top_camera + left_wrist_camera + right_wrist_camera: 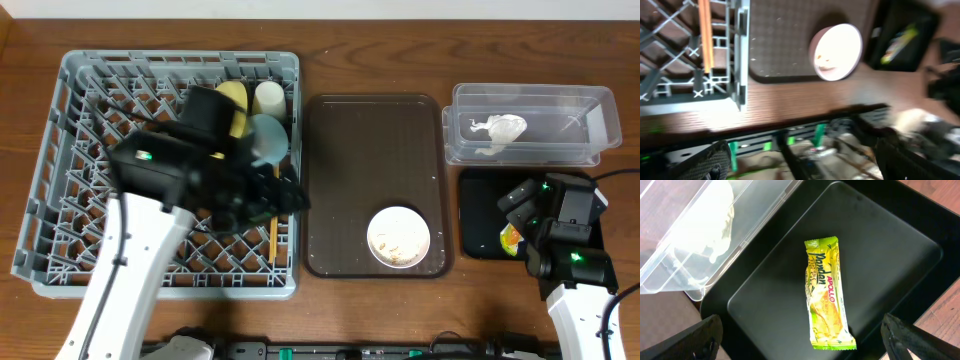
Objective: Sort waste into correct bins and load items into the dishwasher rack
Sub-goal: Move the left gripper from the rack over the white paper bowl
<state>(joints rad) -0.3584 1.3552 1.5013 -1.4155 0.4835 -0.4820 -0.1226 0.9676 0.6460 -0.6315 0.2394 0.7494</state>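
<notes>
yellow-green snack wrapper (827, 295) flat in black tray (890, 255), long axis near top-to-bottom in right wrist view, slightly tilted. right gripper (801, 327) above it, jaws spread wide, empty. left gripper (801, 150) jaws wide apart, holding nothing. overhead: wrapper mostly hidden under right gripper. left wrist view blurred.

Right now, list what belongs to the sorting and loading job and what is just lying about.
Job: grey rack, yellow plate, white cup, blue bowl, chopsticks, white bowl with crumbs, napkin, snack wrapper, clear tub, black tray.
Lying about: brown serving tray, under the white bowl.
</notes>
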